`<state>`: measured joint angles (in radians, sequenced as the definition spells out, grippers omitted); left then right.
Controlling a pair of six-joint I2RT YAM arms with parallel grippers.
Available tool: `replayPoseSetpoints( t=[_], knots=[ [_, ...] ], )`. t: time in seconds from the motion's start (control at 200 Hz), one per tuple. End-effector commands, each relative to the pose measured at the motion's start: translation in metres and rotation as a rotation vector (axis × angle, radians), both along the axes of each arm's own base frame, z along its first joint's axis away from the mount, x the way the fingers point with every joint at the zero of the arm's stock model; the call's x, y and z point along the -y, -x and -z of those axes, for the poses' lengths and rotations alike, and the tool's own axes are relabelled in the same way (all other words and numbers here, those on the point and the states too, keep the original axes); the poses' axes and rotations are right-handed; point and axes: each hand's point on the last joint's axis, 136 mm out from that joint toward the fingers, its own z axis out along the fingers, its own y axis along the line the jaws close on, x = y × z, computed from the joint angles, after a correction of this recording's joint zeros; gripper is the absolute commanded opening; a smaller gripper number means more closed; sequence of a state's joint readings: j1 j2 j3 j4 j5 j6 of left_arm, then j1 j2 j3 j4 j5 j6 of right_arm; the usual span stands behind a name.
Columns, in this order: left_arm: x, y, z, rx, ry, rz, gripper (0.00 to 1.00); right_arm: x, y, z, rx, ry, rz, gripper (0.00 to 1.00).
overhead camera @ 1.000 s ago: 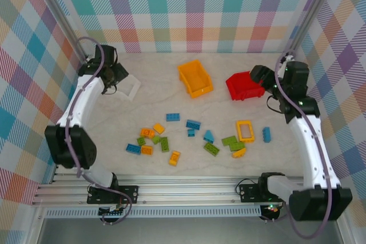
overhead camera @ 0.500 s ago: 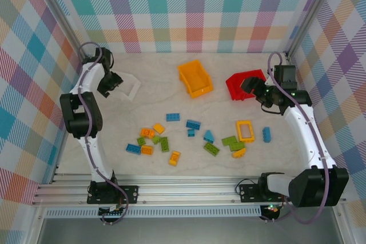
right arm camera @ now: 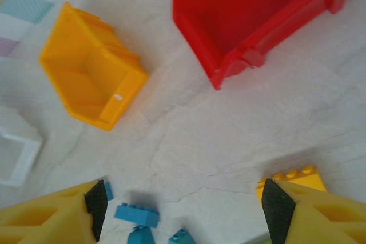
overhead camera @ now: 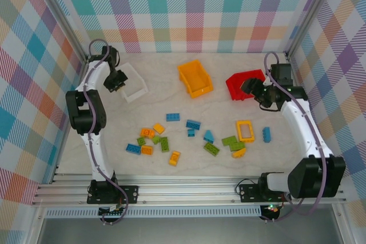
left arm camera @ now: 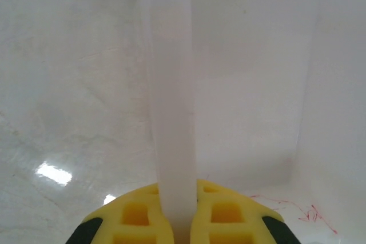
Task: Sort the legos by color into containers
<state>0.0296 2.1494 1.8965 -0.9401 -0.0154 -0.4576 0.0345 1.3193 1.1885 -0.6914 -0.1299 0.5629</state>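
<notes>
My left gripper [overhead camera: 116, 81] is shut on the left wall of the white container [overhead camera: 135, 84] at the back left. In the left wrist view its yellow fingers [left arm camera: 134, 218] pinch that thin white wall [left arm camera: 171, 112]. The right gripper [overhead camera: 255, 91] hangs open over the table, just in front of the red container [overhead camera: 241, 83], with nothing between its fingertips [right arm camera: 96, 207]. The orange container [overhead camera: 195, 78] stands at the back middle. The legos, blue, green and yellow-orange, lie scattered across the front middle [overhead camera: 164, 144], among them an open yellow frame [overhead camera: 245, 131].
In the right wrist view the red container [right arm camera: 251, 10], the orange container [right arm camera: 91, 72] and a corner of the white one [right arm camera: 14, 152] lie ahead, with a blue brick [right arm camera: 137, 214] and the yellow frame [right arm camera: 291, 176] below. Checkered walls enclose the table on three sides.
My left gripper has closed on the white container's wall, and the container has shifted and turned slightly. The right gripper came down beside the red container.
</notes>
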Motion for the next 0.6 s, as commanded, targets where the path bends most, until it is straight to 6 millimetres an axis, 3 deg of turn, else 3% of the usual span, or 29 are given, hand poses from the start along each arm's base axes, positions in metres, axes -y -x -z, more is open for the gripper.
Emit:
replayPoseSetpoints(
  t=[0.0,0.235,0.39,0.595],
  knots=[
    [0.037,-0.009,-0.002,0.015,-0.010,0.176,0.00,0.024,-0.003,0.010,-0.082,0.079,0.153,0.73],
    [0.098,-0.016,0.001,0.033,0.020,0.301,0.00,0.045,-0.031,0.055,-0.214,0.044,0.349,0.69],
    [0.125,-0.015,0.003,0.045,0.053,0.334,0.00,0.044,-0.070,0.073,-0.212,0.007,0.337,0.69],
    [0.146,-0.013,0.008,0.040,0.057,0.369,0.00,0.050,-0.096,0.109,-0.315,0.028,0.335,0.65]
  ],
)
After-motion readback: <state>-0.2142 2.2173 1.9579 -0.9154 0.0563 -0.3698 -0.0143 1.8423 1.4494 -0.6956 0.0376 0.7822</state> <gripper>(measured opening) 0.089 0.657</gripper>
